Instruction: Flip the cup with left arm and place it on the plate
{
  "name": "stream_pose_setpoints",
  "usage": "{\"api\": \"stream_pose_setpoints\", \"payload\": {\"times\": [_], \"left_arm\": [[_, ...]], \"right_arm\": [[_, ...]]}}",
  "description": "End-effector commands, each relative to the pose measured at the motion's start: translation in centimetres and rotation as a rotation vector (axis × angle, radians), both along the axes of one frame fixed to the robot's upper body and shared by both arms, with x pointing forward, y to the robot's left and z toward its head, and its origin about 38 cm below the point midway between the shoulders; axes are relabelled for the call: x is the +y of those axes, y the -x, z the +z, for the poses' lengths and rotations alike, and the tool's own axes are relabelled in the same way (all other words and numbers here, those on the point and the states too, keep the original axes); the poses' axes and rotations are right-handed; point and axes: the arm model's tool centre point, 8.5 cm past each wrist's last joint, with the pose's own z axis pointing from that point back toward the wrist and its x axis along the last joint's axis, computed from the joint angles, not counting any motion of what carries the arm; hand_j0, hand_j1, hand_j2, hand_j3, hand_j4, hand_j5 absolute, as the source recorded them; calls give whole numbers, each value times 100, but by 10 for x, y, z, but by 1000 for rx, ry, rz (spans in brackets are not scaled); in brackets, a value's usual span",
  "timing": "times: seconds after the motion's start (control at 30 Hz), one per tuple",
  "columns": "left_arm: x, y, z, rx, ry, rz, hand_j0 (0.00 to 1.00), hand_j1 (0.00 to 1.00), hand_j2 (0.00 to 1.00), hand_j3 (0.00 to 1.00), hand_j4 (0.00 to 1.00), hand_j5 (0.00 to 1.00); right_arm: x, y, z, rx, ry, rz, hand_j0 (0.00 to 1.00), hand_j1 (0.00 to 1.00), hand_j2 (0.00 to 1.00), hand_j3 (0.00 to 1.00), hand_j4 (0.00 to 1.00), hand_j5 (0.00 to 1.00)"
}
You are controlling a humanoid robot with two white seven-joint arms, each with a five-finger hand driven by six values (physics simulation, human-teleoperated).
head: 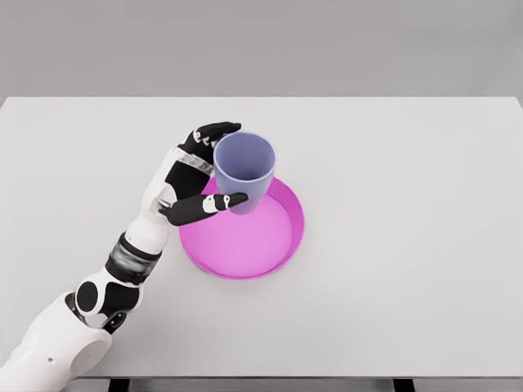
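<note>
A pale blue cup [245,170] stands with its mouth up, over the far middle part of the magenta plate [270,245]. My left hand [214,167] is shut on the cup: black fingers [214,131] wrap behind its rim and the thumb [204,208] presses across its near side. Whether the cup's base touches the plate or hangs just above it is unclear. The left arm comes in from the lower left corner. The right arm does not show.
The white table [409,204] reaches across the whole view, with its front edge [327,377] at the bottom and a grey wall behind. Nothing else lies on it.
</note>
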Motion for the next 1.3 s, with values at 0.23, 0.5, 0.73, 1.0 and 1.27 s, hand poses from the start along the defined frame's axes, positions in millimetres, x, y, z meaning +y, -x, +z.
{"api": "stream_pose_setpoints", "payload": {"times": [0.23, 0.5, 0.73, 1.0, 1.27], "left_arm": [[1, 0, 1, -3, 1, 1, 84, 84, 84, 84, 84, 84], [1, 0, 2, -6, 0, 1, 95, 95, 95, 95, 95, 95], [4, -1, 2, -7, -5, 5, 95, 95, 95, 95, 95, 95], [45, -12, 47, -133, -148, -7, 100, 100, 100, 100, 100, 100], [110, 1, 71, -67, -169, -333, 100, 100, 100, 100, 100, 100]], "right_arm": [[0, 0, 0, -1, 1, 1, 100, 100, 100, 100, 100, 100], [0, 0, 0, -1, 1, 1, 100, 100, 100, 100, 100, 100], [0, 0, 0, -1, 0, -1, 100, 100, 100, 100, 100, 100], [0, 0, 0, -1, 1, 1, 100, 100, 100, 100, 100, 100], [0, 0, 0, -1, 1, 1, 100, 100, 100, 100, 100, 100]]}}
